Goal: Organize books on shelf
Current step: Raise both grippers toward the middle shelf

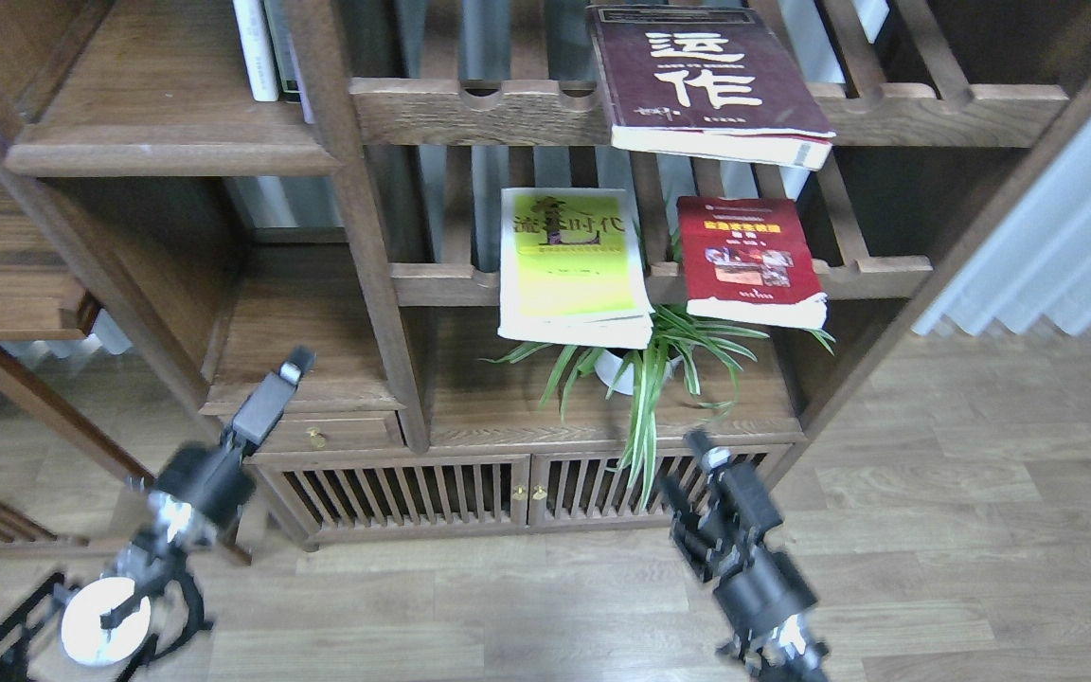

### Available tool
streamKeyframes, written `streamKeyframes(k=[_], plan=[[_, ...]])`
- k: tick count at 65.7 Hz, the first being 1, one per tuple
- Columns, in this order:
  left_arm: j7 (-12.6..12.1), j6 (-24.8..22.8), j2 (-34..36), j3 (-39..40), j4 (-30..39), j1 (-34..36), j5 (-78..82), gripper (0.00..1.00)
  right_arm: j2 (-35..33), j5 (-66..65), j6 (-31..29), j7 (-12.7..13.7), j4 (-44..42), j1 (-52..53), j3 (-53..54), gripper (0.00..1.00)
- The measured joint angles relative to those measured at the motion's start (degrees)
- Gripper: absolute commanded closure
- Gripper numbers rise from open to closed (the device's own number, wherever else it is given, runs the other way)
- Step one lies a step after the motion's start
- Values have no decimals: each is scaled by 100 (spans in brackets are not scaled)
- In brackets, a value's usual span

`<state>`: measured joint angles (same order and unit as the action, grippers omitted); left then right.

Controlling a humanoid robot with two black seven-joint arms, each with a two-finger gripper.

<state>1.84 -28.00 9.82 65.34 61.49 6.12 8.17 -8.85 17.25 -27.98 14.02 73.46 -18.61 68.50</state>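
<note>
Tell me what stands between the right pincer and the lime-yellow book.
In the head view, a potted spider plant stands between the right pincer and the lime-yellow book, its leaves hanging over the cabinet's edge.

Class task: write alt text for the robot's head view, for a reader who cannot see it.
Three books lie flat on slatted racks: a maroon book on top, a lime-yellow book and a red book below, over a potted plant. Left gripper and right gripper hang low, holding nothing.
</note>
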Motion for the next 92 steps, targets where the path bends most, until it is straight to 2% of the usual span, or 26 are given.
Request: streamKeyframes(k=[15,24,36,43,66,77,92], plan=[[101,0,-74,-82,-143,3,-244,0,-76,4,0,-45,-9,-2,-139,1],[98,0,-299,-3,-218,20,-443,0,-44,-32,0,-56,-128,96,-119,1],[28,0,-311,-11,-434,52,-455,0,-31,-228,-2,-2,-304,393,-227,1],[71,0,-298,-66,-623,53,-463,0,-122,-425,-2,-12,-337,452,-379,1],[132,0,-335,199,-580,-4,-527,0,197,543,-3,-290,-694,763,-73,1],[133,0,-341,448,-599,-7,-527,0,246,620,-3,-515,-1373,1305,363,1],[134,0,-334,651,-637,-14,-544,0,456,490,-3,-667,-1622,1840,338,1]])
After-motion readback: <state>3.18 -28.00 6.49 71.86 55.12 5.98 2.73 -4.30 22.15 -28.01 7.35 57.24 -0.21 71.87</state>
